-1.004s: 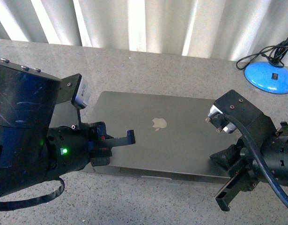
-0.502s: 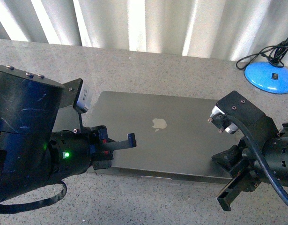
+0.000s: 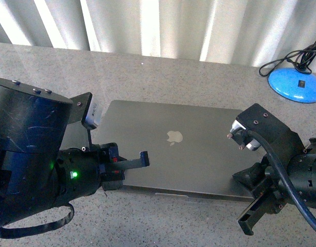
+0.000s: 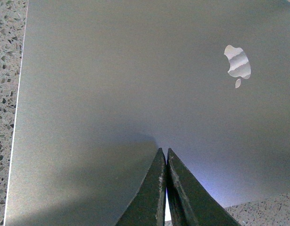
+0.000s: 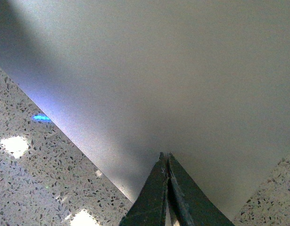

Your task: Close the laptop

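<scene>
the laptop (image 3: 173, 154) lies shut and flat in the middle of the desk (image 3: 147, 77), its grey lid up and the apple logo (image 3: 173, 136) near the lid's centre. its front edge faces the robot.

the left gripper (image 3: 140, 160) hangs over the lid's front left part. in the left wrist view its fingers (image 4: 156, 188) are pressed together with nothing between them, tips just above the bare lid. whether they touch it cannot be told.

the right gripper (image 3: 248, 222) sits by the laptop's front right corner. its fingers (image 5: 156, 193) are likewise clenched and hold nothing.

a blue lamp base (image 3: 295, 85) with a black cable (image 3: 289, 60) stands at the desk's far right corner. a pale curtain (image 3: 147, 25) hangs behind the desk.
</scene>
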Controlling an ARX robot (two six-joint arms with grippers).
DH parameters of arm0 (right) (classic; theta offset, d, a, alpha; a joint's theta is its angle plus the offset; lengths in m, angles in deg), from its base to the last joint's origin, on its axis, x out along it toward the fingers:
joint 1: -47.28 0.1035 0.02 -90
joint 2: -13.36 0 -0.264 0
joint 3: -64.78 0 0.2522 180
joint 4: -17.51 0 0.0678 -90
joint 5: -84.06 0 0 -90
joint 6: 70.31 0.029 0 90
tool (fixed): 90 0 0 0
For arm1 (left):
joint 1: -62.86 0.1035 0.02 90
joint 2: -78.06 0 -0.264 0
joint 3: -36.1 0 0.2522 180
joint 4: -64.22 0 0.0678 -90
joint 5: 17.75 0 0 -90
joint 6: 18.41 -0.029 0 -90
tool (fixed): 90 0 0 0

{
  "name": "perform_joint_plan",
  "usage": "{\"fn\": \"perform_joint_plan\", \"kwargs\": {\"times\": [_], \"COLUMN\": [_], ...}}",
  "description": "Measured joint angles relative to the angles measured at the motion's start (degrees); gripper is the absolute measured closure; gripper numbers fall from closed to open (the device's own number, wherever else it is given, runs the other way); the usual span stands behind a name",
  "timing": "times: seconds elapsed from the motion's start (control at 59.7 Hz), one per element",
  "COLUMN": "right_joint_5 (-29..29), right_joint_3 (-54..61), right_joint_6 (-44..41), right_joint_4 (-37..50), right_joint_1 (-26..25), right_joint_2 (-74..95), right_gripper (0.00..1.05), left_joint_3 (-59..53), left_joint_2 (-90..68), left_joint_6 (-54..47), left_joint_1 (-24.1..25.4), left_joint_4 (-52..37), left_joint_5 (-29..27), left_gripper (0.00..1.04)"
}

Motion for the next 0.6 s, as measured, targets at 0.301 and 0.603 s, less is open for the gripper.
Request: {"fn": "perform_joint_plan", "kwargs": {"times": [0.301,0.603], "right_joint_5": [-0.2,-0.6], "right_joint_3": [0.3,0.5], "right_joint_6": [0.0,-0.2], "right_joint_4": [0.8,1.2], "right_joint_1": [0.2,0.4], "right_joint_2": [0.9,2.0], "right_gripper": [1.04,1.04], "left_joint_3": [0.0,-1.4], "left_joint_2": [-1.0,-1.9], "left_joint_6": [0.9,2.8], "left_joint_1": [0.2,1.7], "left_joint_4": [-1.2,-4.9], "left_joint_5": [0.1,1.4], "left_gripper": [1.01,1.01]}}
